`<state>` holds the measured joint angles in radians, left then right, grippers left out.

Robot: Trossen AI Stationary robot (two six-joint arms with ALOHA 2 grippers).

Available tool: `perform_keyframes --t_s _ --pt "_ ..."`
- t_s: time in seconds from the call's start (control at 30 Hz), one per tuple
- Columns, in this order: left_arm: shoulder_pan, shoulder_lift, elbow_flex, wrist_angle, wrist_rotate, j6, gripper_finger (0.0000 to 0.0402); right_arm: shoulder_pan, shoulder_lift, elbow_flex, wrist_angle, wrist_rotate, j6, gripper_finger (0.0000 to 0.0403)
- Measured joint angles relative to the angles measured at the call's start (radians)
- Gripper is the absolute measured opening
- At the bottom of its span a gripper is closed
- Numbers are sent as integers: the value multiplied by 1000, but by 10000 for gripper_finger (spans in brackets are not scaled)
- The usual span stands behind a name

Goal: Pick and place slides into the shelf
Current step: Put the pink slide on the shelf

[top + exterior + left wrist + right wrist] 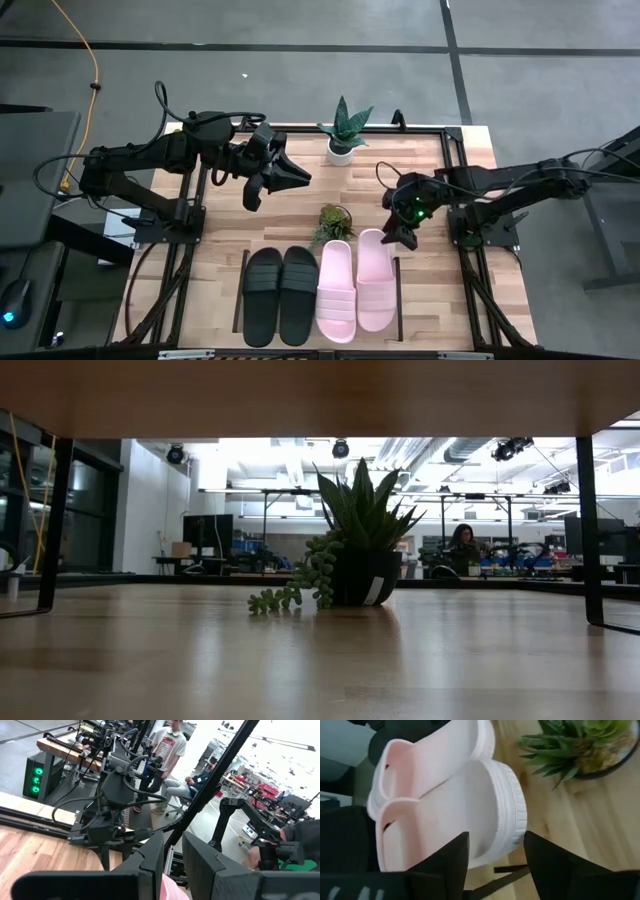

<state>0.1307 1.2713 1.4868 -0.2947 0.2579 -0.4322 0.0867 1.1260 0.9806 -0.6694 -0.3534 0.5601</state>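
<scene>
Four slides lie side by side, soles down, on the shelf [398, 290] at the table's near edge: two black [282, 296] on the left, two pink [355, 283] on the right. My right gripper [401, 236] hangs open, slanting down, just above the heel end [507, 827] of the rightmost pink slide, a finger on either side of it and apart from it. My left gripper [283, 177] is raised over the table's far left and points level. Its fingers [152, 862] stand a little open with nothing between them.
A dark pot of trailing succulents [332, 221] stands just behind the slides, close to my right gripper. A spiky plant in a white pot [342, 137] is at the far edge. The low view looks under the shelf board [320, 395]. People are in the room beyond.
</scene>
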Motion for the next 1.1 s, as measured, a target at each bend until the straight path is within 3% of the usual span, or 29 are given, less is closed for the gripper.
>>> perform_keyframes --t_s 0.33,0.5,0.9,1.1 --pt "0 0 0 -2 0 -2 60 -56 -29 0 -16 20 -45 179" --pt "0 0 0 -2 0 -2 60 -61 -23 0 -30 146 -72 172" --pt "0 0 0 -15 0 -2 60 -120 39 0 4 195 -176 30" --pt "0 0 0 -25 0 -1 60 -133 46 0 36 158 -203 2"
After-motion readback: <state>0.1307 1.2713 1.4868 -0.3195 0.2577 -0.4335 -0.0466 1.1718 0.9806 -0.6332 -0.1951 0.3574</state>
